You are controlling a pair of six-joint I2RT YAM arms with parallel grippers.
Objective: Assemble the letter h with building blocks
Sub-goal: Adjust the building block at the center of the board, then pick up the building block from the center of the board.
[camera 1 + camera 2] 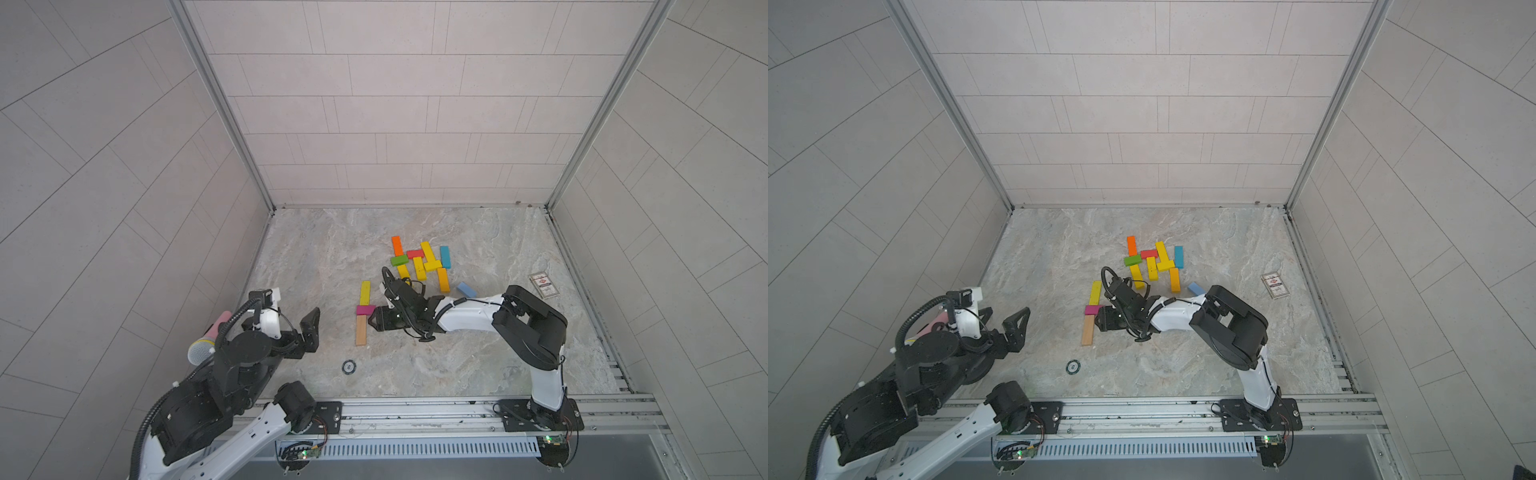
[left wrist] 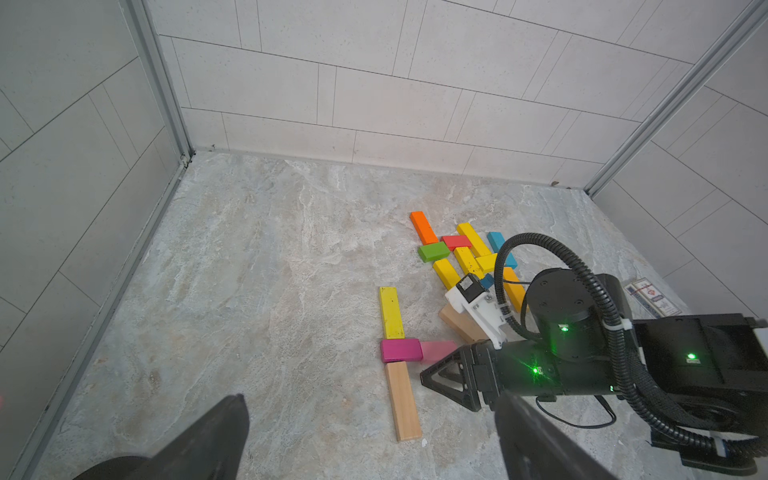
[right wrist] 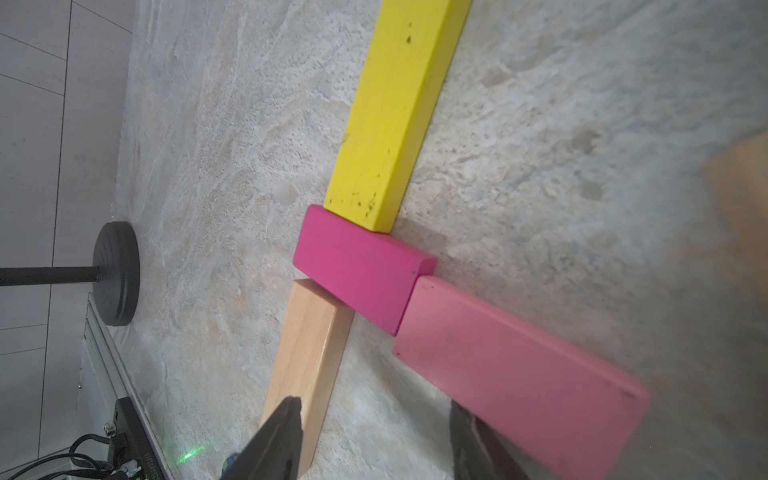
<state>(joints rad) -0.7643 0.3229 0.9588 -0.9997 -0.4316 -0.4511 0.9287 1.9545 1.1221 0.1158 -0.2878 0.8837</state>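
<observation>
Wide bare table (image 1: 316, 266) left of block column (image 1: 364, 310). Right gripper (image 1: 372, 318), pink block (image 2: 438, 349) crowding column's right side. Block pile (image 1: 419, 268) jams rear.

Yellow bar (image 1: 365, 292), magenta half-bar (image 1: 364, 310), plain wood bar (image 1: 361, 330): flat, end to end, far-to-near column. Pink bar (image 3: 519, 374) touches the magenta half-bar's right end. Remaining coloured blocks (image 1: 419, 268) clustered farther right.
</observation>
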